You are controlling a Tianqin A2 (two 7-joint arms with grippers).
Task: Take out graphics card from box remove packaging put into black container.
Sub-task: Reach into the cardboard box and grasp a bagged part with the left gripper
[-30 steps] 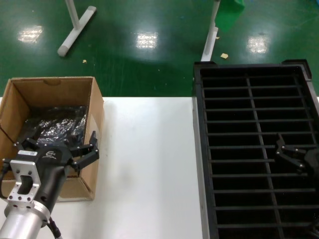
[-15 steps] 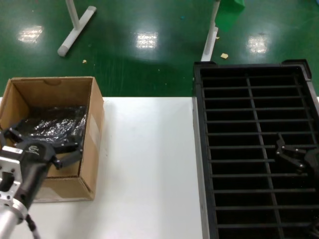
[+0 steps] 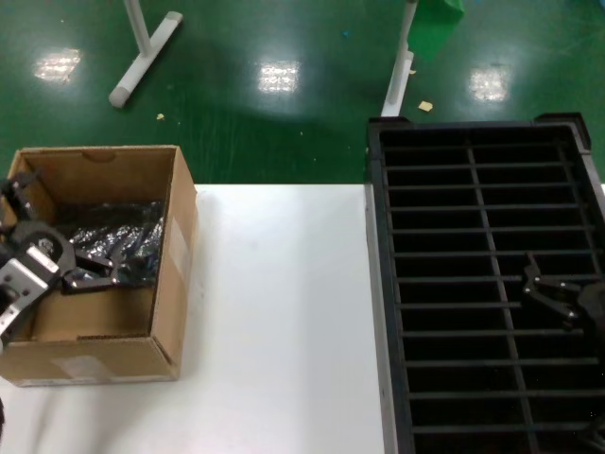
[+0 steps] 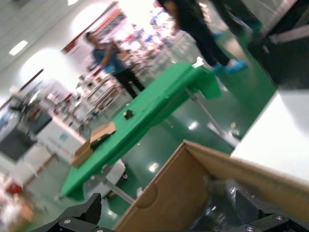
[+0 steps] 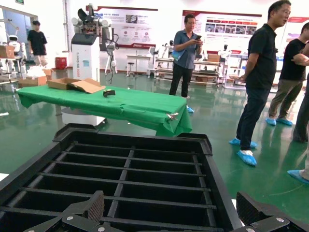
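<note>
The brown box [image 3: 175, 255] stands open at the table's left. The crinkly grey packaging [image 3: 118, 241] lies inside it, also seen as a blurred grey packaging [image 4: 222, 200] in the left wrist view against the box wall [image 4: 169, 193]. The graphics card is hidden. My left gripper [image 3: 59, 232] is open inside the box by its left wall, one finger over the bag and nothing between its fingers. The left gripper [image 4: 169, 212] is away from the far wall's notch. The black container [image 3: 378, 284] fills the right side. My right gripper [image 3: 553, 293] hangs open over its slots. Ribbed slots of the container [image 5: 130, 169] lie under that right gripper [image 5: 171, 208].
The white table [image 3: 284, 312] runs between box and crate. Beyond its far edge is green floor with white stand legs [image 3: 142, 57]. People [image 5: 258, 77] and a green-covered table [image 5: 106, 106] stand behind the crate.
My left gripper swung from the box's front right corner leftward and back into the box, and its arm slid out at the left edge. The right gripper stayed still.
</note>
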